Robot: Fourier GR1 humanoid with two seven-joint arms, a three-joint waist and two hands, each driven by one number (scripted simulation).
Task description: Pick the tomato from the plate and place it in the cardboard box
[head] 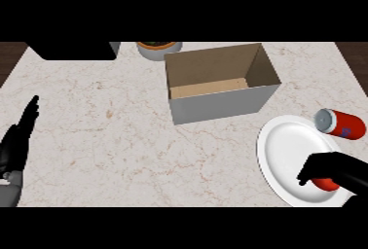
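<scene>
Curling over the tomato (325, 184) at lower right of the frame: right hand (332, 170), fingers bent round the fruit, mostly hiding it. Tomato: on the white plate (287, 146), near its lower right rim, directly under the hand. Risk: little of the tomato shows, so it could slip out when lifted; the red can (340, 124) beside the plate may be knocked. Cardboard box (219, 82): upper centre, open. Left hand (18, 141): left edge, fingers straight, held above the tabletop (108, 136)
</scene>
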